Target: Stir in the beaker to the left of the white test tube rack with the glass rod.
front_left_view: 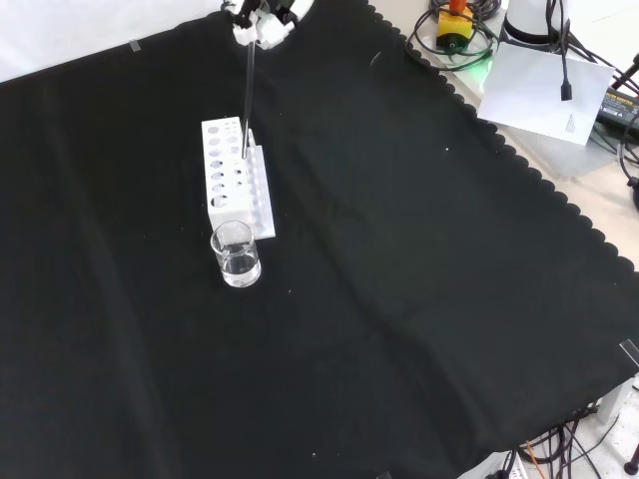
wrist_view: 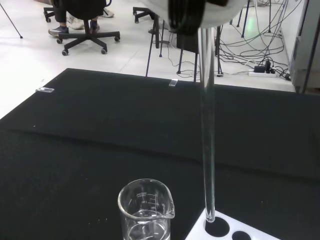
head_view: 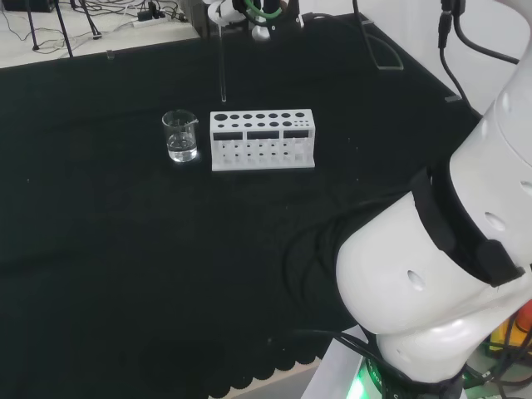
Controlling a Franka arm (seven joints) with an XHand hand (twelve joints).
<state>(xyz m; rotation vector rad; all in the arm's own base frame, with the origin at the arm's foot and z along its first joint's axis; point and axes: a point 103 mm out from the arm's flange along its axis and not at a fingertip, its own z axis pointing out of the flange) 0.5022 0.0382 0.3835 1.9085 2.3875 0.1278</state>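
A small clear beaker [head_view: 180, 136] with some water stands on the black cloth just left of the white test tube rack [head_view: 263, 140] in the head view. In the front view the beaker [front_left_view: 236, 253] sits in front of the rack [front_left_view: 234, 178]. The hand [front_left_view: 262, 18] is high above the rack, shut on the top of a glass rod [front_left_view: 247, 95] that hangs straight down. In the wrist view the rod [wrist_view: 207, 130] ends just above a hole at the rack's end [wrist_view: 223, 230], beside the beaker [wrist_view: 145, 210].
Black cloth [front_left_view: 399, 279] covers the bench, with its scalloped edge at the right of the front view. The arm's white links [head_view: 449, 249] take up the right of the head view. Cables and a paper sheet [front_left_view: 544, 80] lie off the cloth.
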